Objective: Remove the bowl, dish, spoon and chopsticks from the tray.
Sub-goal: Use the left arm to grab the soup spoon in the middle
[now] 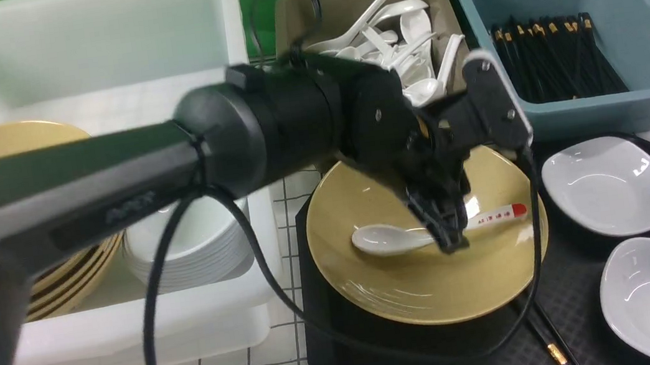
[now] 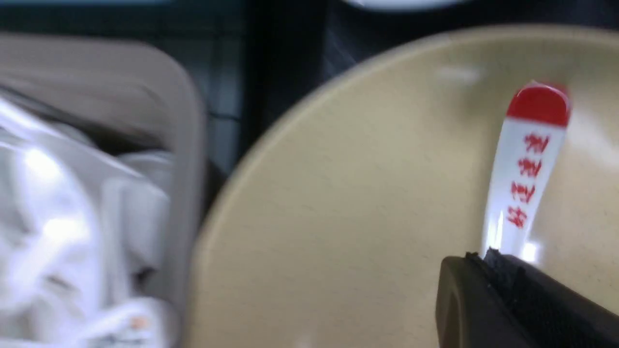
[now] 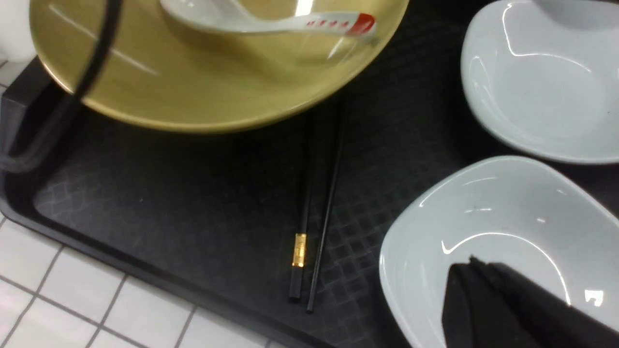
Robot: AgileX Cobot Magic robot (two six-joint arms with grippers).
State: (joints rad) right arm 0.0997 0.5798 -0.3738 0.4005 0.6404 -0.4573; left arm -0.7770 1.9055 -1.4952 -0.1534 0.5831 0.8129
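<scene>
Though crosswise, spoon (image 1: 380, 240) handle rightward.

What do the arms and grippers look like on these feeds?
The left arm is matte black: an angular link with faint embossed lettering, then a thick round joint. A black cable loops from it. A grey plate with screws sits at the wrist. The left gripper has slim black fingers. Of the right gripper, only a black wedge of fingers shows.

The bowl (image 1: 426, 285) is glossy mustard glaze, the spoon (image 1: 379, 239) smooth shiny white, the tray (image 3: 145, 193) matt diamond-textured black plastic, the chopsticks (image 3: 303, 212) smooth black
</scene>
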